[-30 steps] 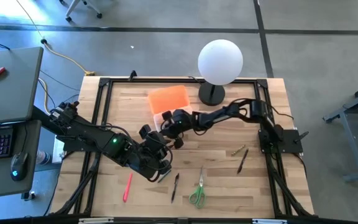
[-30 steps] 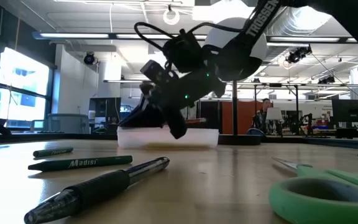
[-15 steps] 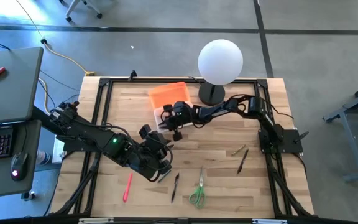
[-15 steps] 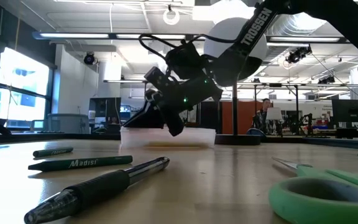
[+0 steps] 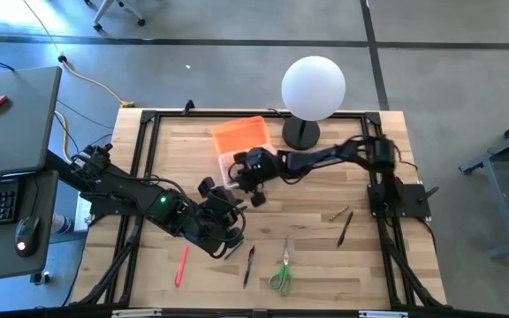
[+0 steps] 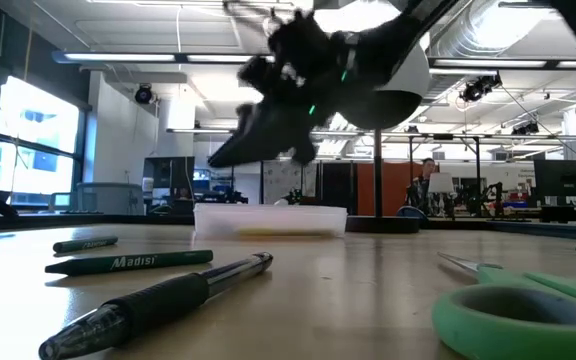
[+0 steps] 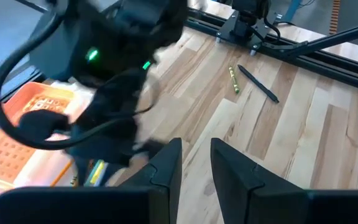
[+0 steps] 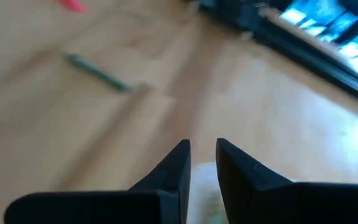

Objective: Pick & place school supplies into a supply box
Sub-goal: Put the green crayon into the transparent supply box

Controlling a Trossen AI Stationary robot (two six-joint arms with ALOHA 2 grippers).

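Note:
The clear supply box [image 5: 230, 168] [image 6: 271, 220] stands open on the table, with a yellow pencil [image 6: 263, 232] inside. Its orange lid [image 5: 239, 139] lies just beyond it toward the far edge. My right gripper [image 5: 244, 170] [image 6: 230, 157] [image 8: 202, 155] hovers above the box, slightly open and holding nothing. My left gripper [image 5: 225, 233] [image 7: 196, 158] waits, partly open, nearer the table's near edge. Lying flat on the table are green-handled scissors [image 5: 281, 272], a pink marker [image 5: 181, 264], a black pen [image 5: 249, 262], another black pen [image 5: 345, 228], a short pencil [image 5: 338, 212] and green pencils [image 6: 128, 262].
A white globe lamp [image 5: 312, 88] stands on its dark base [image 5: 300, 134] at the far edge, right of the lid. A black frame [image 5: 148, 119] runs around the tabletop. Bare wood [image 5: 307, 190] lies between the box and the pens on the right.
My right gripper moved a little toward the table's far edge, over the box, then rose from level with the box to well above it. The left arm kept still.

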